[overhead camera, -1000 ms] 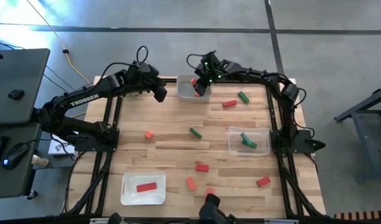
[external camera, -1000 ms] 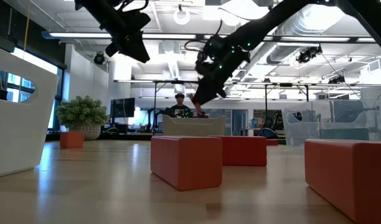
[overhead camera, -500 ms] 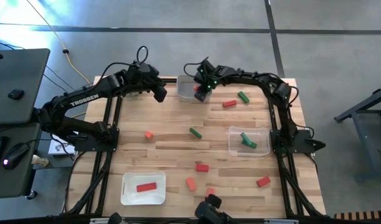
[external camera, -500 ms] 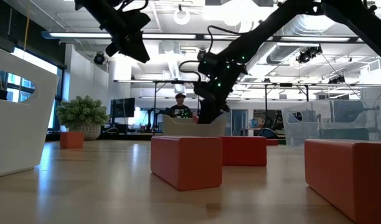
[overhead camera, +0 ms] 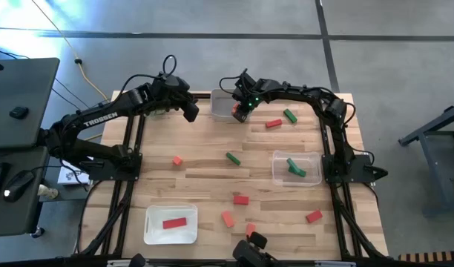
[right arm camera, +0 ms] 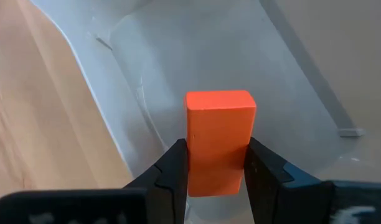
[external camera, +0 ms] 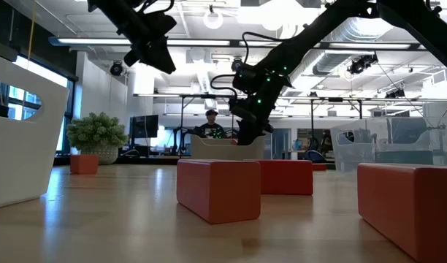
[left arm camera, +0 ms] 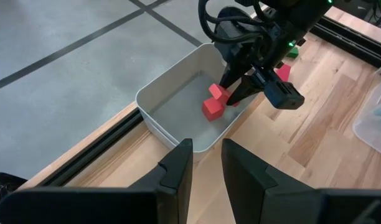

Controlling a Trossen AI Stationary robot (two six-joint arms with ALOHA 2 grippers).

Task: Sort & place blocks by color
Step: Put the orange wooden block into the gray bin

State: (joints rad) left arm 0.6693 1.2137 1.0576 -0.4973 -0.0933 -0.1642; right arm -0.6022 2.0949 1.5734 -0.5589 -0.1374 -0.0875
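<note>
High view against the picture from a second ago: the right gripper (overhead camera: 239,111) has dropped from above the white tray (overhead camera: 221,107) at the table's far edge down into it, while the left arm has not moved and the loose blocks lie as before.

Left to right: the left arm reaches in from the table's left side, its elbow folded, and the left gripper (overhead camera: 190,112) hangs in the air just left of that tray, fingers nearly together with a narrow gap, clasping nothing. The right arm stretches from its base on the right, along the far edge, wrist bent downward so the gripper points into the tray.

Its fingers (right arm camera: 172,171) are clenched on an orange-coral block (right arm camera: 219,140), which stands on end between them, its upper half jutting past the fingertips toward the tray floor. Just beyond the tips, a red block (left arm camera: 214,107) lies on the tray bottom.
</note>
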